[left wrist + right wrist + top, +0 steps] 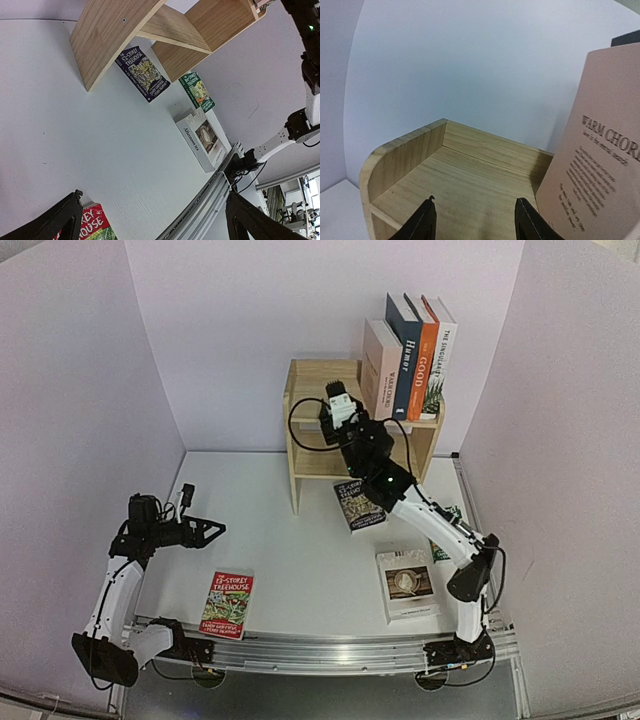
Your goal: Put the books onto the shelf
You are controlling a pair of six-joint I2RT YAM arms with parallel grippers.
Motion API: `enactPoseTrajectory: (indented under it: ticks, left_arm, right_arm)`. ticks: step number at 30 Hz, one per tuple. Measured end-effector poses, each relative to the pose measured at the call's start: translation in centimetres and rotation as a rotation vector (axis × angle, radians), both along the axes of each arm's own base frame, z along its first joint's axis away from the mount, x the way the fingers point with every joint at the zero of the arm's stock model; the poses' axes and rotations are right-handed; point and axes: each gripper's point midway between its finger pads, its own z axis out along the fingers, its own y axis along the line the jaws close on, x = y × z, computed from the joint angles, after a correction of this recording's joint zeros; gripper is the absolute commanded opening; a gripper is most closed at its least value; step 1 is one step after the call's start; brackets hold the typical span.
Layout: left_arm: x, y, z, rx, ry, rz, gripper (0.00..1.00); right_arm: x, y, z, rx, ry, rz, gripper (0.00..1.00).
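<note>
Upright at the right end of the shelf (310,405) top tier: four books (412,355), pinkish-white book (600,170) outermost. Flat on the table (300,555): purple Treehouse (358,505), green Treehouse (197,91), coffee-cup book (408,582), red Treehouse (227,604). Just beside the pinkish-white book: right gripper (475,207), jaws apart, empty. Low over the table: left gripper (153,196), wide open. Could brush that unsupported row on pulling away and tip it leftward.

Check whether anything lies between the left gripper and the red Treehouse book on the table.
Nothing visible does. The left gripper hangs open above the table, and the red Treehouse book lies flat, nearer the arms' bases, with only bare surface between them.
</note>
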Motion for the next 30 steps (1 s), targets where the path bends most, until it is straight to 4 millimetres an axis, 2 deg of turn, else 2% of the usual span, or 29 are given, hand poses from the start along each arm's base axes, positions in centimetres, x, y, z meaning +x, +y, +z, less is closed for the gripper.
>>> enactPoseTrajectory:
  ticks: [3, 8, 11, 13, 18, 25, 30]
  left_arm:
    - [0.0, 0.0, 0.0, 0.000, 0.000, 0.000, 1.00]
    - [-0.1, 0.0, -0.6, -0.003, 0.021, 0.002, 1.00]
    - [-0.2, 0.0, -0.9, -0.006, 0.034, 0.004, 1.00]
    - [-0.2, -0.1, -0.9, -0.011, 0.037, 0.002, 1.00]
    - [-0.2, -0.2, -0.8, -0.019, 0.038, -0.003, 1.00]
    - [-0.3, -0.2, -1.2, -0.019, 0.049, -0.003, 1.00]
    - [-0.3, -0.2, -1.2, -0.020, 0.049, -0.004, 1.00]
  right_arm:
    - [-2.5, -2.1, 2.3, 0.091, 0.039, 0.038, 0.54]
    - [-6.3, -7.7, 6.1, 0.251, 0.063, 0.030, 0.54]
    - [-7.7, -10.4, 7.7, 0.321, 0.053, 0.000, 0.54]
    - [-8.1, -11.2, 7.9, 0.340, 0.054, -0.017, 0.53]
    - [-7.3, -11.2, 6.2, 0.325, 0.089, -0.068, 0.44]
    - [-4.9, -9.7, 2.8, 0.274, 0.137, -0.130, 0.42]
    - [-3.5, -8.8, 1.2, 0.252, 0.137, -0.168, 0.30]
